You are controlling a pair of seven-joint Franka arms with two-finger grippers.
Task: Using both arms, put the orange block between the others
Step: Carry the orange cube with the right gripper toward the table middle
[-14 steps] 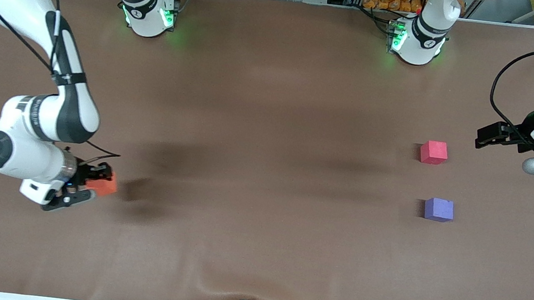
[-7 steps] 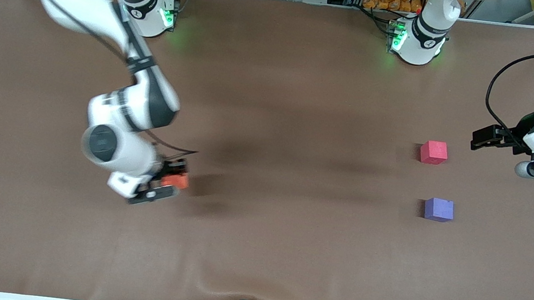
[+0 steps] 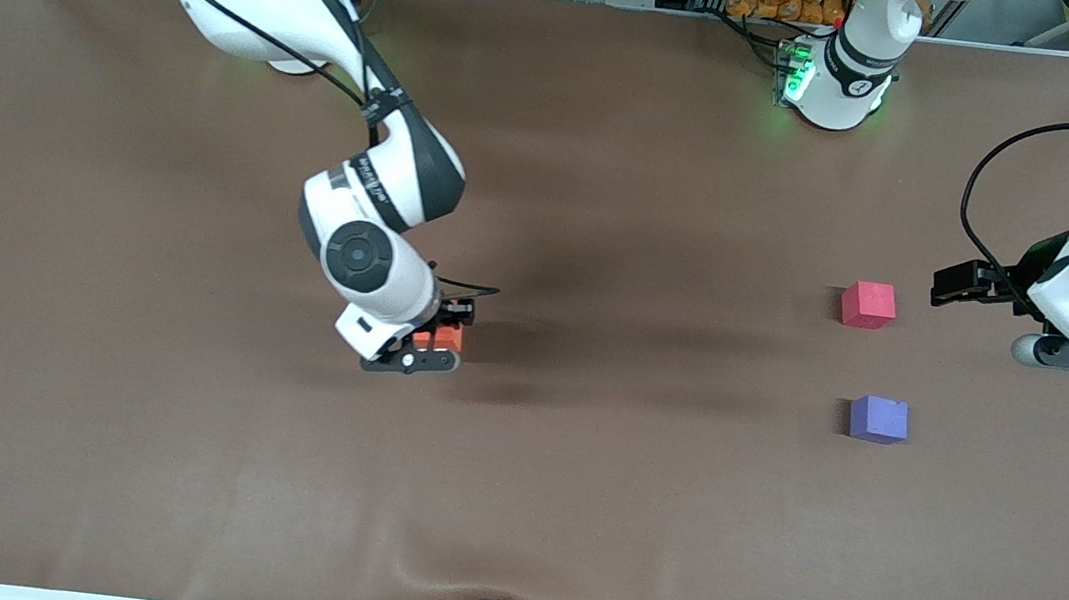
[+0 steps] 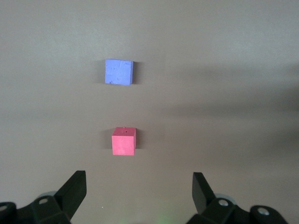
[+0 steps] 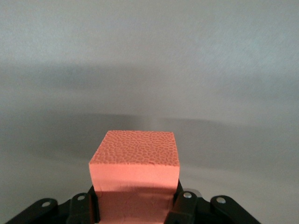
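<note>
The orange block (image 3: 441,338) is being gripped by the right gripper (image 3: 434,339) over mid-table, apparently airborne. The gap between the red cube (image 3: 868,305) and purple cube (image 3: 878,420) lies toward the left arm's end, where the left gripper (image 3: 961,284) is being held open near the red cube.

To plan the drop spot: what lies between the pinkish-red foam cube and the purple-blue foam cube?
Nothing: only bare brown table cover separates the pinkish-red foam cube and the purple-blue foam cube, as the front view and left wrist view show.
</note>
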